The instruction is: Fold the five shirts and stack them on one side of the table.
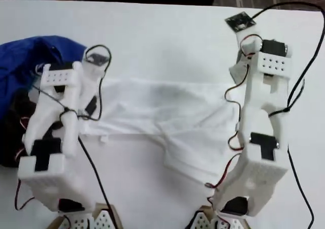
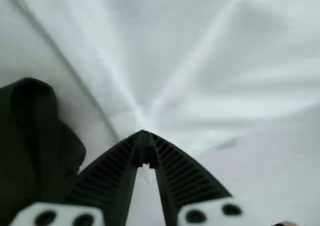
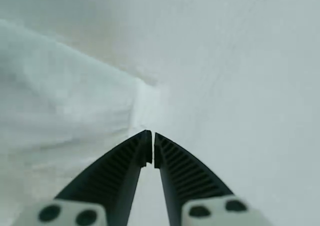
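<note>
Shirt first: the white shirt point(image 1: 167, 112) lies spread across the middle of the bench point(image 1: 152, 31), running from about 9 o'clock to 3 o'clock. One bunched flap trails off toward 5 o'clock.

My left claw point(image 2: 144, 138) is closed on the shirt's 9 o'clock end. Creases fan out from the tips, so I judge the pinch has real cloth in it. My right claw point(image 3: 149, 138) sits at the 3 o'clock end with its jaws pressed together, right at a corner of the hem. I cannot tell whether any fabric is between them.

The step in hand looks like a two-point lift to fold the shirt lengthwise. To do it well:

- The right side needs a sure hold before anything rises. If that corner is only beside the tips, one end will drop and the fold will skew.
- Both ends should rise together and level, with the cloth taut enough to pull out the wrinkles near the centre.
- The far edge then goes down squarely on the near one.
- The loose flap at 5 o'clock will need tucking in, or it will stick out of the fold.

Further out, at 9 to 10 o'clock, a blue shirt point(image 1: 25, 56) lies heaped over something dark point(image 1: 10, 137). The 3 o'clock side looks better for the stack.
</note>
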Controlling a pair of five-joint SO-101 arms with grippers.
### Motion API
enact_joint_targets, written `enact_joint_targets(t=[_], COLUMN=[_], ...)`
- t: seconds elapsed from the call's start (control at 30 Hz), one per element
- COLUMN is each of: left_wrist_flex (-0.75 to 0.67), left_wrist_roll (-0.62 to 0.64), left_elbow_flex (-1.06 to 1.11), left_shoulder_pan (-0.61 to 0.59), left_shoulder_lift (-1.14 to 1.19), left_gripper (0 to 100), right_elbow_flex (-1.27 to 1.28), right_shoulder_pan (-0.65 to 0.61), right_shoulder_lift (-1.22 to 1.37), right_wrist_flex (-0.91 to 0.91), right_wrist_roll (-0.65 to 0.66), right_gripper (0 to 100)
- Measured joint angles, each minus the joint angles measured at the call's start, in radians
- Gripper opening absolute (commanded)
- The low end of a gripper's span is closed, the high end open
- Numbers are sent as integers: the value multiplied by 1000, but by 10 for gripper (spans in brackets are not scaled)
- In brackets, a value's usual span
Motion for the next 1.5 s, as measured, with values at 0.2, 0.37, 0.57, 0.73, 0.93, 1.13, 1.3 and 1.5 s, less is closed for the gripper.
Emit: enact_joint_targets(t=[0.2,0.37,0.57,0.73,0.93,1.13,1.3,1.5], left_wrist_flex=[-54,-207,-400,-468,-468,-468,-468,-468], left_wrist_roll=[40,52,97,98,106,107,107,107], left_elbow_flex=[26,132,147,123,109,109,109,109], left_shoulder_pan=[52,49,49,51,51,51,51,51], left_shoulder_lift=[-126,-49,69,118,137,137,137,137], left_gripper=[24,24,24,24,24,24,24,24], right_elbow_flex=[338,818,1269,1453,1511,1444,1270,1185], right_shoulder_pan=[-163,-219,-311,-368,-370,-371,-371,-373], right_shoulder_lift=[-216,-420,-646,-736,-779,-776,-776,-775], right_wrist_flex=[18,-224,-387,-394,-393,-296,-106,-28], right_wrist_roll=[41,64,114,140,144,144,144,144], right_gripper=[22,22,22,22,22,22,25,135])
